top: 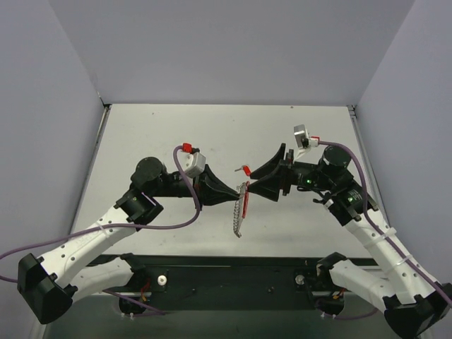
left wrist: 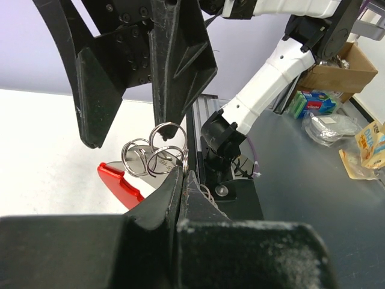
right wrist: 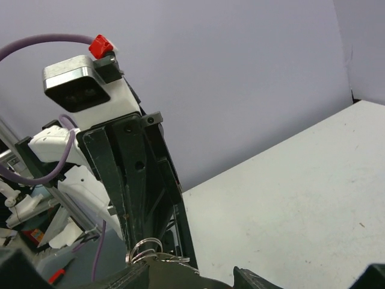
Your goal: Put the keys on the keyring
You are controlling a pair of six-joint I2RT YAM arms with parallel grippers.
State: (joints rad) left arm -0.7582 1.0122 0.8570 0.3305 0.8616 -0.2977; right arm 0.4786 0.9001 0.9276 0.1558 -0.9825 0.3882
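Note:
The keyring hangs edge-on between the two grippers, one arc red and the rest grey and toothed. My left gripper is shut on it. In the left wrist view the fingertips pinch a thin silver ring, with several small silver rings and a red piece just beyond. My right gripper faces it from the right with fingers apart around the rings. The small red-headed key is by its far fingertip; I cannot tell if they touch. The rings also show in the right wrist view.
A black rail with both arm bases runs along the table's near edge. Grey walls close in the left, right and back sides. Off the table, the left wrist view shows a cardboard box and plastic packets.

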